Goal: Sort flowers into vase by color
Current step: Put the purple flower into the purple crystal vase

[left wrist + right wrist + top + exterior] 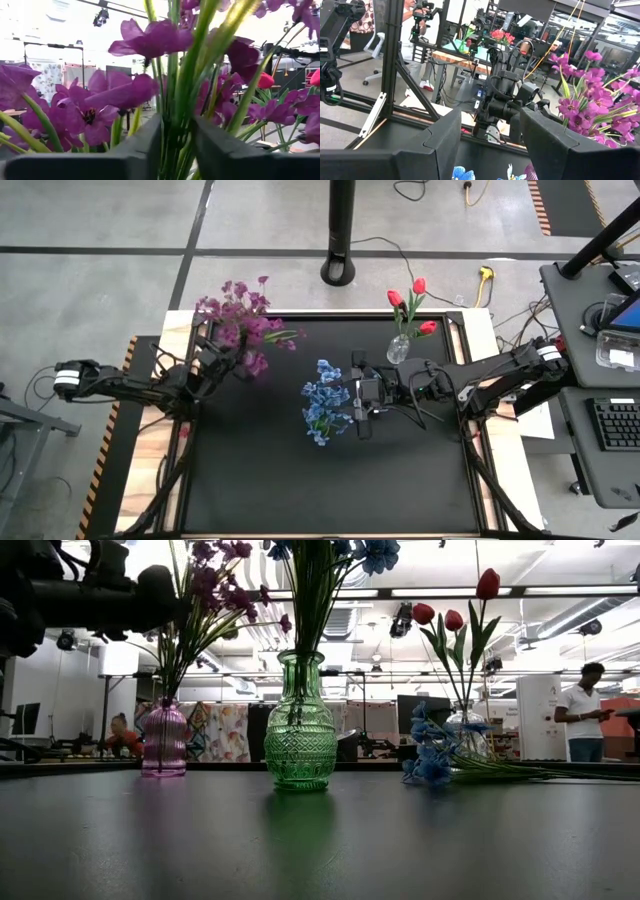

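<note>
Purple flowers [240, 328] stand in a pink vase [163, 740] at the far left of the table. My left gripper [220, 356] is at their stems, shut on them [178, 150]. Blue flowers [325, 402] stand in a green vase [300, 725] at the table's middle. One more blue flower [430, 760] lies flat on the table, its stem pointing right. Red tulips [410, 300] stand in a clear vase [466, 730] at the far right. My right gripper [360, 395] hovers open just right of the blue blossoms [462, 175], touching nothing. My left gripper pinches the purple flowers' green stems [175, 125] between its two fingers [142, 145], several stems together, below the blossoms. The fingers come level from the table's left side, across the stems. The stems stand upright, with their lower ends in the pink vase.
The three vases stand in a row along the table's far half. The near half of the black mat [330, 490] is bare. A black pole base [340, 270] stands beyond the far edge. A desk with a keyboard [615, 425] is off to the right.
</note>
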